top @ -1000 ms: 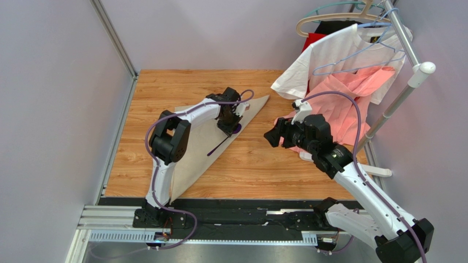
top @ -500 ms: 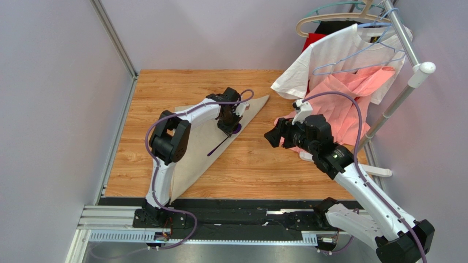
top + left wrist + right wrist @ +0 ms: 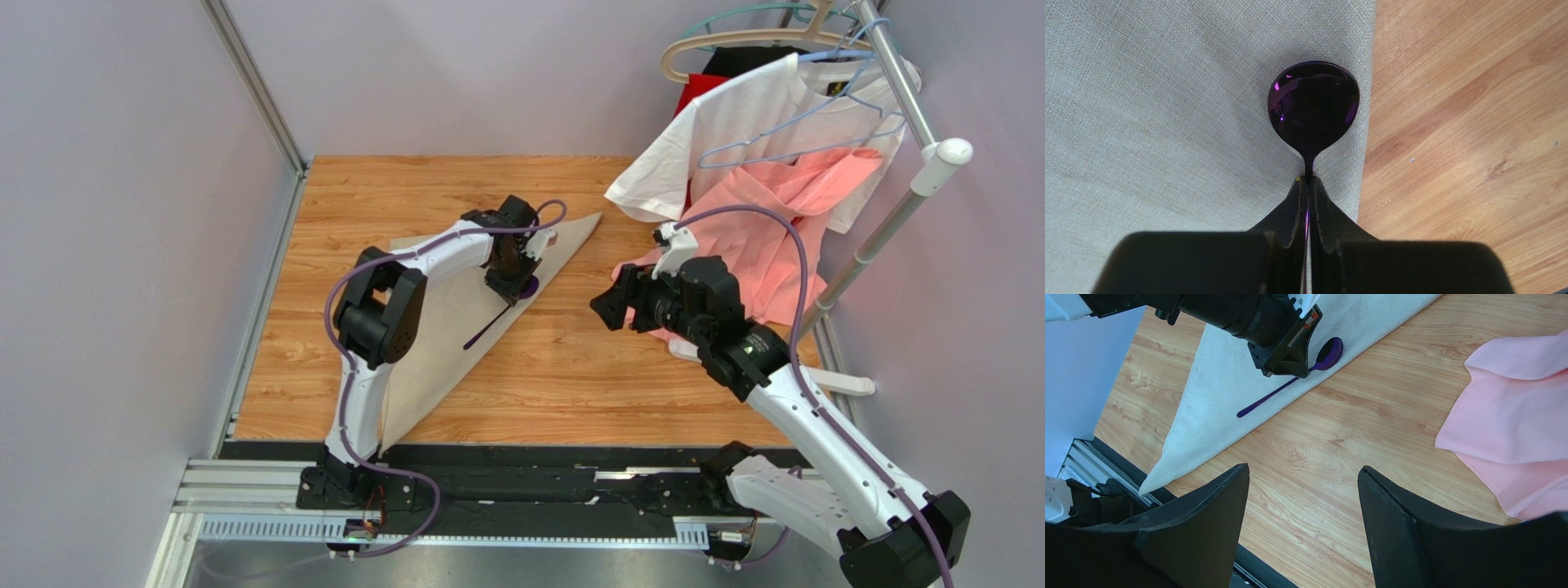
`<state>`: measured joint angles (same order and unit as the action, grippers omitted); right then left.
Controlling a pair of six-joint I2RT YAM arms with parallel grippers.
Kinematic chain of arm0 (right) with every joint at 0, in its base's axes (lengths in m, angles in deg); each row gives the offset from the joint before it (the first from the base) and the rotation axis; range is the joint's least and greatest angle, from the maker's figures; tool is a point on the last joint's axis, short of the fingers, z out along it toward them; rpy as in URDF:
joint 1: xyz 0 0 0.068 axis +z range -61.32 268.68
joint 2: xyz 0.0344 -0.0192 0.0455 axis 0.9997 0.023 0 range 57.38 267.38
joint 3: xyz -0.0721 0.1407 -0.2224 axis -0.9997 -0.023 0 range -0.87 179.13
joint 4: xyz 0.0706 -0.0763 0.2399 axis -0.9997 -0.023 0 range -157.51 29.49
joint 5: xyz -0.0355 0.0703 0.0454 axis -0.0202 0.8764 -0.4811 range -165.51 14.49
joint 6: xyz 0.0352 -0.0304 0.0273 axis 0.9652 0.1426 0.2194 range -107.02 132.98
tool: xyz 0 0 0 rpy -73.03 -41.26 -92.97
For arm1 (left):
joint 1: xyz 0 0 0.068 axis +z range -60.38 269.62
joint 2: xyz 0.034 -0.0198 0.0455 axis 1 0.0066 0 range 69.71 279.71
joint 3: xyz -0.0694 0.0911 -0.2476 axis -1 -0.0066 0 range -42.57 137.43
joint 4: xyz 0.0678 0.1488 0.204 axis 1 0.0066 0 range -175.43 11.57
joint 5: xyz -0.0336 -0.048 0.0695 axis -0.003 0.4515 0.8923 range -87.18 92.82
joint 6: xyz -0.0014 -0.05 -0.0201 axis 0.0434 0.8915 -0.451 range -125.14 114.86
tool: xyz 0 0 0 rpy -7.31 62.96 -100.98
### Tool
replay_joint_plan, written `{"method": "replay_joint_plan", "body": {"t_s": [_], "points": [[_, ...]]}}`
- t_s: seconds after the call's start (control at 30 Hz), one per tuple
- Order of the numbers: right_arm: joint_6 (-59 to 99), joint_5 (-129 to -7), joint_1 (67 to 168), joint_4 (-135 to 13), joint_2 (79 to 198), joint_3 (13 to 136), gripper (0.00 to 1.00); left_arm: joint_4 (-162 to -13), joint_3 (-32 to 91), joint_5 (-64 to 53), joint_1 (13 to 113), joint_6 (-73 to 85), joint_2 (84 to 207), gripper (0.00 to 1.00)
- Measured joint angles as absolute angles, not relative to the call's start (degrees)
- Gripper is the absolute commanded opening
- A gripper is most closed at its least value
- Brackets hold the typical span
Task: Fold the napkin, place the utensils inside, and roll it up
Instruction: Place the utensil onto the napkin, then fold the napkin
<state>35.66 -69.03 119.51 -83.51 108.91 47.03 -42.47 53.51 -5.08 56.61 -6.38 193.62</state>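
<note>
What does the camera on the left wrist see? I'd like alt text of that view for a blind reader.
The left pincer is shut on the thin handle of a purple spoon, just behind its glossy bowl. The bowl sits over a beige napkin, close to the cloth's edge, with the wooden table showing to the right.

Left arm is bent at the elbow, forearm run forward and rightward, wrist pitched down. Left hand (image 3: 514,282) is pinched shut on the utensil (image 3: 1313,110) neck. Right arm is stretched forward; right hand (image 3: 1303,478) is spread wide, raised off the tabletop.
</note>
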Motion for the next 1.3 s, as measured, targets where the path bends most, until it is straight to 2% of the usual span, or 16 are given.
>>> {"method": "replay_joint_plan", "body": {"t_s": [0.03, 0.07, 0.13, 0.17, 0.23, 0.27, 0.47, 0.63, 0.77, 0.97, 1.13, 1.3], "points": [[35.66, -69.03, 119.53, -83.53, 108.93, 47.03, 0.7, -42.47, 53.51, -4.97, 56.61, -6.34, 193.62, 0.23], [35.66, -69.03, 119.53, -83.6, 108.93, 47.03, 0.7, -42.47, 53.51, -4.75, 56.59, -6.25, 193.62, 0.36], [35.66, -69.03, 119.51, -83.71, 108.89, 47.03, 0.7, -42.43, 53.51, -4.18, 56.61, -5.99, 193.51, 0.45], [35.66, -69.03, 119.51, -83.84, 108.82, 47.03, 0.7, -42.38, 53.51, -3.88, 56.61, -5.79, 193.34, 0.57], [35.61, -69.05, 119.51, -83.99, 108.6, 47.03, 0.7, -42.43, 53.48, -3.05, 56.61, -5.64, 192.73, 0.64], [35.61, -69.07, 119.51, -84.06, 108.47, 47.03, 0.7, -42.43, 53.37, -2.74, 56.61, -5.37, 192.09, 0.76], [35.13, -69.44, 119.53, -84.56, 108.06, 47.07, 0.7, -42.43, 52.68, -1.54, 57.18, -4.13, 183.72, 0.78], [32.7, -69.4, 119.53, -85.17, 108.08, 47.66, 0.7, -42.67, 49.99, -0.92, 58.82, -2.86, 171.66, 0.78], [30.04, -68.85, 120.54, -85.04, 108.86, 49.13, 0.7, -43.54, 43.43, -2.63, 66.27, 0.94, 158.04, 0.79], [26.21, -70.97, 130.94, -83.08, 115.71, 52.84, 0.7, -42.4, 35.39, -0.6, 83.58, 4.0, 140.45, 0.8], [25.56, -72.11, 138.33, -80.47, 126.44, 56.23, 0.7, -43.74, 27.17, 2.46, 86.51, 4.64, 130.28, 0.81], [26.52, -73.2, 143.93, -78.05, 133.59, 57.15, 0.7, -44.94, 22.78, 3.1, 91.14, 5.01, 131.07, 0.8]]}}
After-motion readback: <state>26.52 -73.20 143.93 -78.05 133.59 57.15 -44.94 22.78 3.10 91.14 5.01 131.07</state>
